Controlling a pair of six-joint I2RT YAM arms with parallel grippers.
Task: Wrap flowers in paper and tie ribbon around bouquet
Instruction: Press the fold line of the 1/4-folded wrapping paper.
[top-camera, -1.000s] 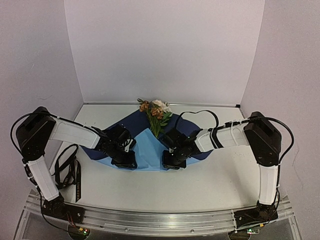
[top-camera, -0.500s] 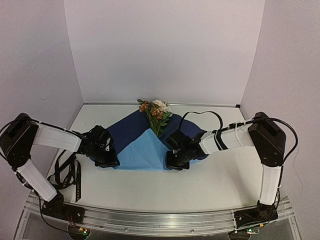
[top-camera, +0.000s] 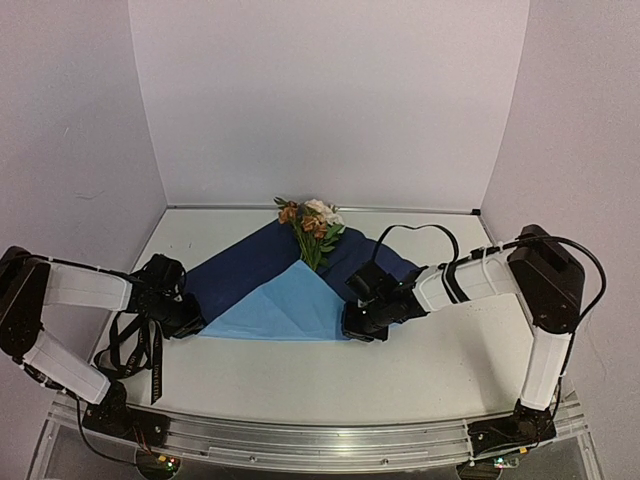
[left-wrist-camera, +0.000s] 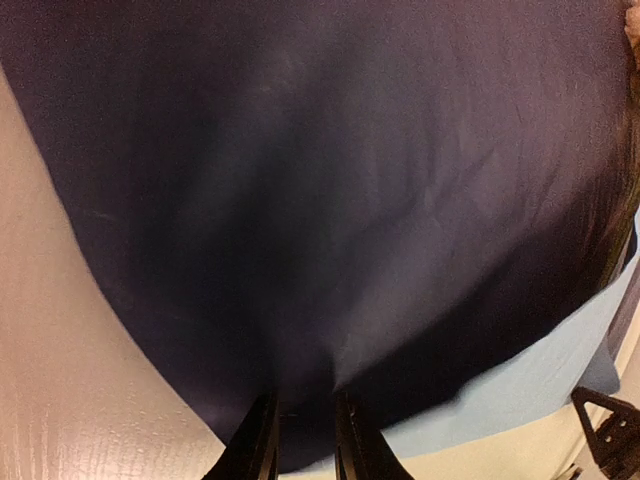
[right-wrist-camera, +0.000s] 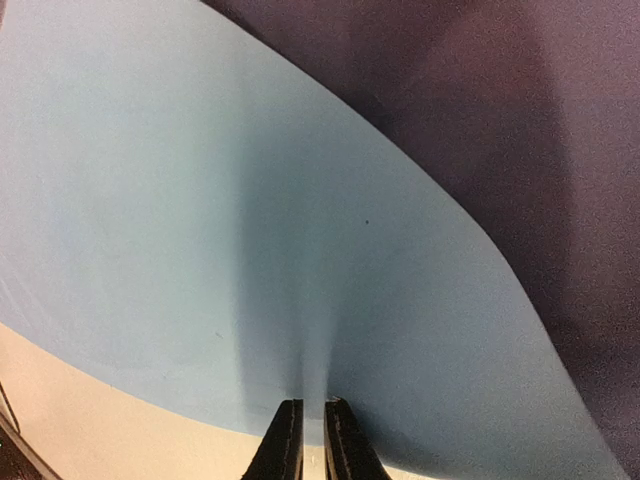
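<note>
Now: paper (top-camera: 270, 300) pinched at both ends.
L hand (left-wrist-camera: 303, 420) nips navy edge, R hand (right-wrist-camera: 305, 415) nips blue fold; flowers (top-camera: 315, 228) nr worktop (top-camera: 400, 370) back edge.

Right tool (right-wrist-camera: 312, 405): bottom centre of the view, two black fingers (right-wrist-camera: 283, 445) nearly together, pinching the paper's near edge.
Paper (right-wrist-camera: 250, 200): the light blue face spreads ahead and left of the tool. The dark navy face lies ahead to the right, meeting the blue along a curved edge.
Paper surface: a soft shaded ridge rises straight ahead from the fingertips.
Counter (right-wrist-camera: 90, 400): pale strip left of the tool, beyond the paper's edge.
</note>
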